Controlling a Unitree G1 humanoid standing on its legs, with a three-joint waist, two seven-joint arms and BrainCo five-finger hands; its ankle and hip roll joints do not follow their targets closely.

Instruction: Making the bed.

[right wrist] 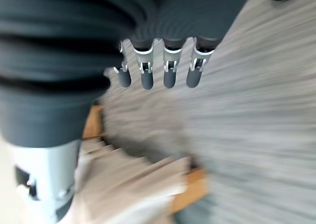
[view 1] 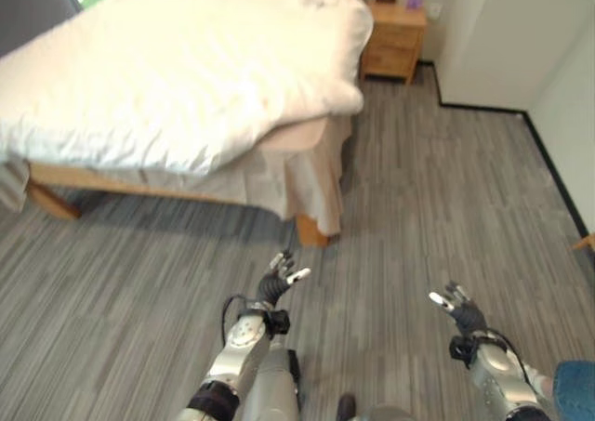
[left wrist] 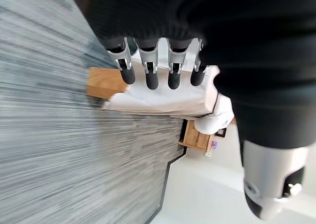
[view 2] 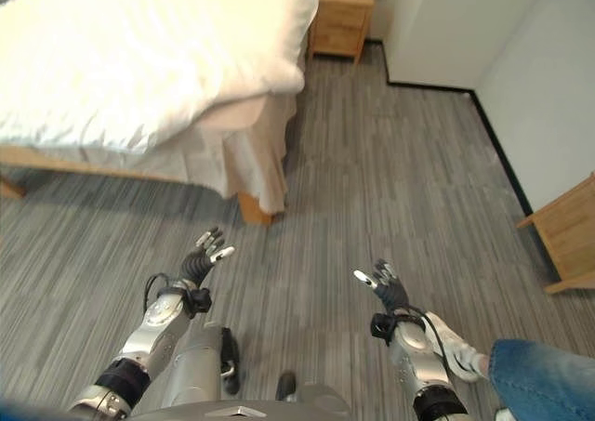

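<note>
The bed [view 1: 177, 77] stands ahead and to the left, covered by a rumpled cream duvet [view 2: 121, 59] that leaves its near corner bare. A pale bed skirt [view 1: 297, 184] hangs below, above a wooden leg [view 1: 311, 230]. My left hand [view 1: 277, 286] is held low over the grey floor, well short of the bed corner, open and empty. My right hand [view 1: 460, 311] hovers over the floor to the right, open too, holding nothing. Both wrist views show straight fingers [left wrist: 150, 70] and straight fingers [right wrist: 148, 68] with nothing between them.
A wooden nightstand [view 1: 395, 38] sits by the bed's head against the far wall. A second wooden piece [view 2: 567, 240] stands at the right wall. A person's jeans leg [view 2: 544, 379] and white shoe [view 2: 456, 347] are close by my right arm. Grey plank floor [view 1: 437, 189] lies between.
</note>
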